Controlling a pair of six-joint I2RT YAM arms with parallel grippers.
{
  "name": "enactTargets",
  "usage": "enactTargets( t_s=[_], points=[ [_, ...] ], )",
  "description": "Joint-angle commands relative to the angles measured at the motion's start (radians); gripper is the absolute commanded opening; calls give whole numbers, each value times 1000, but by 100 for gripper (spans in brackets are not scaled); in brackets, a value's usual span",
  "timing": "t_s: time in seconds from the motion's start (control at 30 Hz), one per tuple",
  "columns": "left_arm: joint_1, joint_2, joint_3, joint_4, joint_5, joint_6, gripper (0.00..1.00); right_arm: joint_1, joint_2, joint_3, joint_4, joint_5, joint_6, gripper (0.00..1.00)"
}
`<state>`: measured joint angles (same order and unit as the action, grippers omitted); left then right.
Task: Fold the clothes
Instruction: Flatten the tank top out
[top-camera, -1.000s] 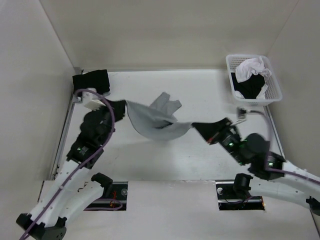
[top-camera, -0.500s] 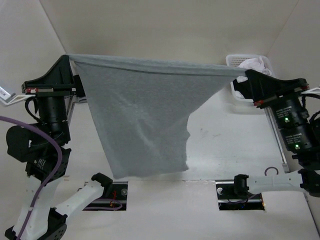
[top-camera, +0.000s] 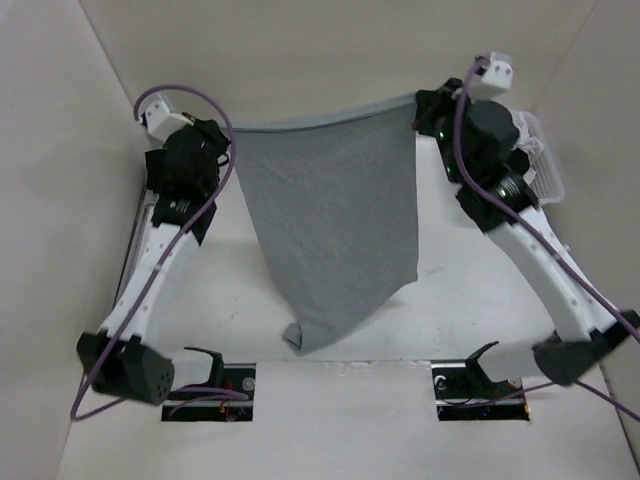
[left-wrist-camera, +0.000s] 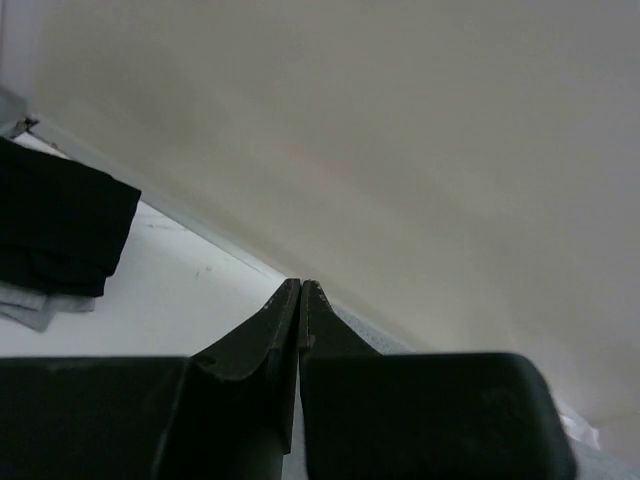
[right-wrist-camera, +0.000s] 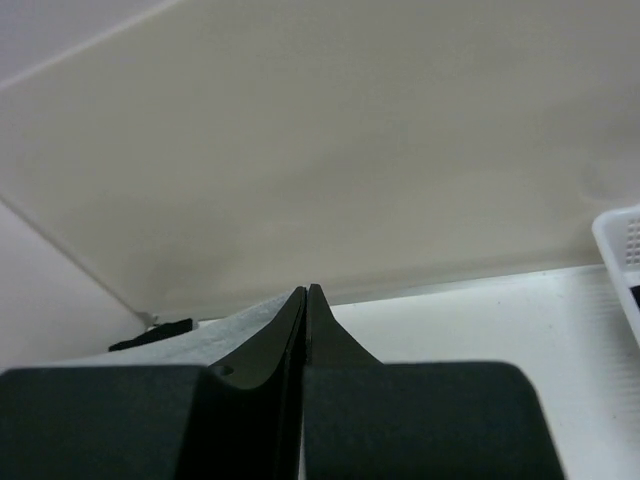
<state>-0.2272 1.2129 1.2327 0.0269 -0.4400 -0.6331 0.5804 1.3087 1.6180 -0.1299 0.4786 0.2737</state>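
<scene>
White table (top-camera: 470, 290), cream walls (top-camera: 330, 60); left jaws and right jaws clamped on hanging grey garment (top-camera: 330, 220).

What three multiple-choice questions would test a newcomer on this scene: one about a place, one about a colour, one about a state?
1. Where is the grey garment?
A. Lying flat
B. Hanging between the left pincer and the right pincer
C. Bundled in a heap

2. What colour is the basket at the far right?
A. Red
B. Blue
C. White

3. How do the two pincers stand?
A. Both shut on the garment's top edge
B. Both wide open
C. One open, one shut

Answers: 1 B, the top view shows the cloth draped down from both raised arms; 2 C, its mesh wall is white; 3 A, each wrist view shows the fingers pressed together.
</scene>
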Motion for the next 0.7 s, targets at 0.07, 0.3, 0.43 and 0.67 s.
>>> enactTargets(
  t_s=[0.07,0.3,0.43,0.67],
  points=[
    [56,241,376,22,107,-36,0,-184,282,411,-141,-290,157,0],
    [62,326,629,-12,116,19,0,-221,566,1104,-341,-331,128,0],
    [65,310,677,-4,110,53,0,-241,555,1140,-317,-376,168,0],
    [41,194,533,70,101,101,1,-238,310,730,-258,-370,131,0]
  ],
)
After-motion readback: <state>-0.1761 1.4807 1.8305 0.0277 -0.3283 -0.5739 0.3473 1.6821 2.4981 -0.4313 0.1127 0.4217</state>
